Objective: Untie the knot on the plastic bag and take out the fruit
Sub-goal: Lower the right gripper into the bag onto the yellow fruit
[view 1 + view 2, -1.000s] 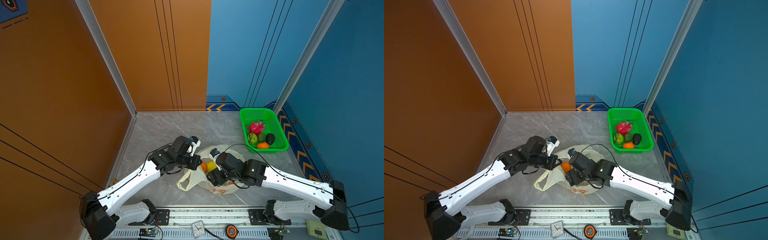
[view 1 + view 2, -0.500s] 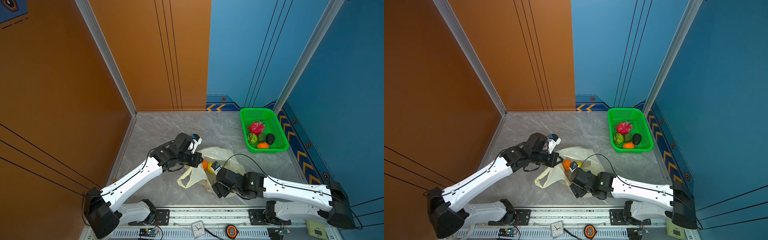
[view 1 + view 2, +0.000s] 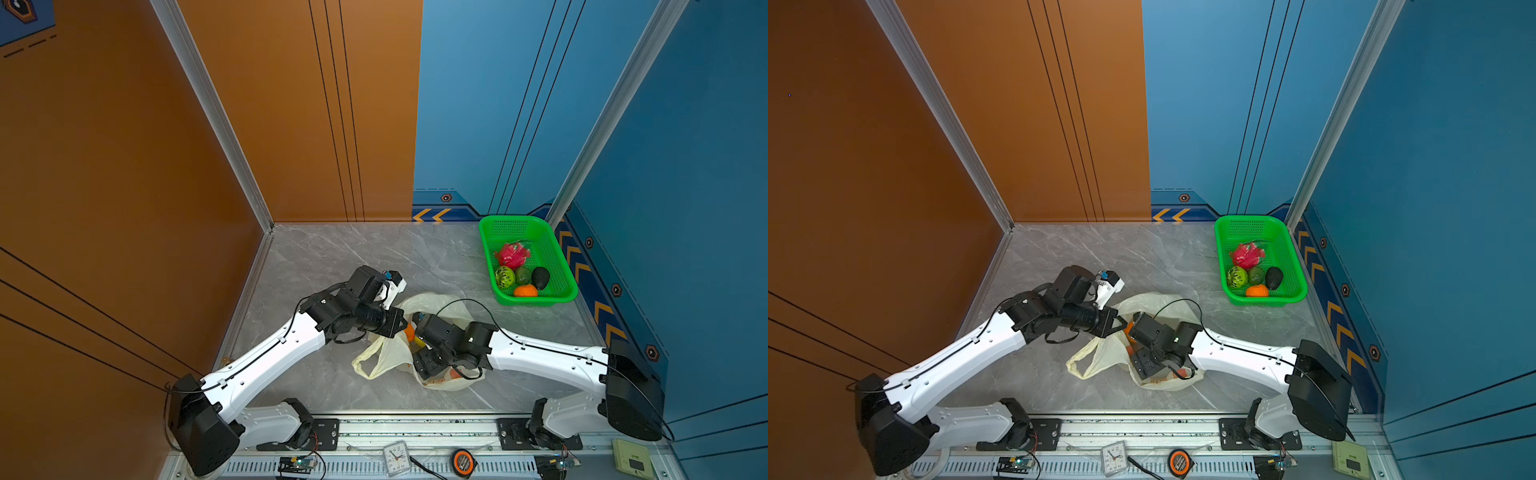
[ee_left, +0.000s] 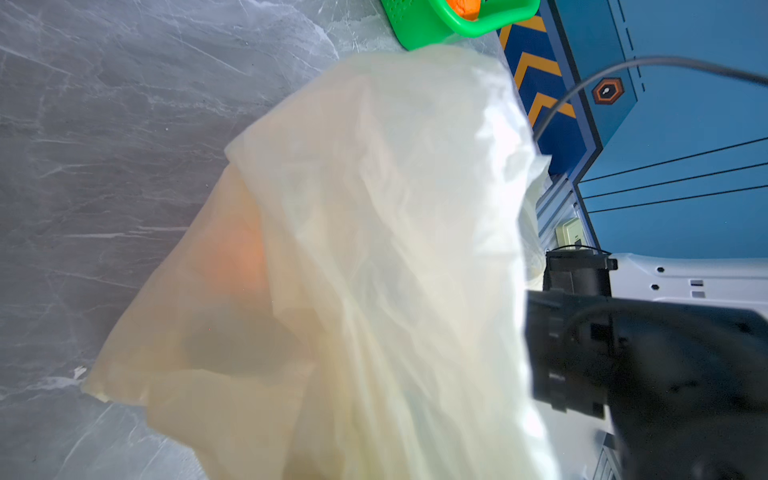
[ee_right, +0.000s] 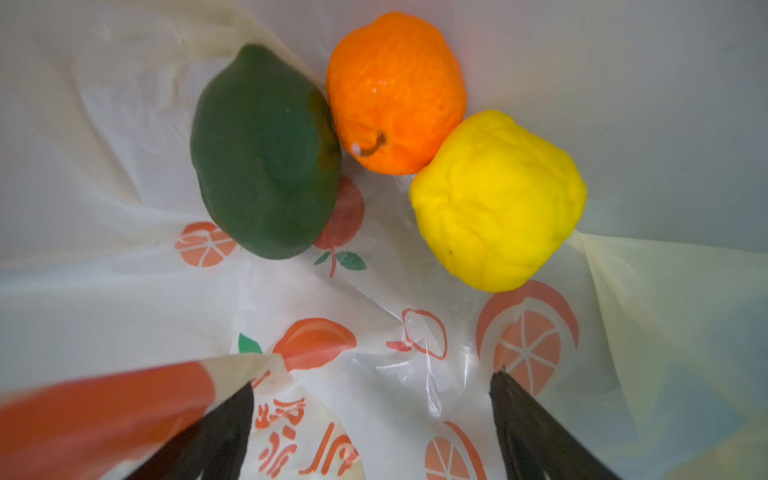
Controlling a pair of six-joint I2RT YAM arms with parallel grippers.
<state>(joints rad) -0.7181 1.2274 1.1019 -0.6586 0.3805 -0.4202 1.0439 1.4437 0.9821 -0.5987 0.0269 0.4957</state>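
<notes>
Three fruit (image 5: 395, 91) at twelve o'clock: my right gripper (image 5: 372, 380), jaws apart, re-entered the plastic bag (image 3: 432, 301) my left gripper (image 3: 397, 326) clamps, ready to grab.

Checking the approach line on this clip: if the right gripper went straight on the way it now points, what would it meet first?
Probably the plastic bag, whose printed inner film lies just ahead of the open right gripper. Beyond that sits the orange, between the green fruit and the yellow fruit. Depth is unclear.
</notes>
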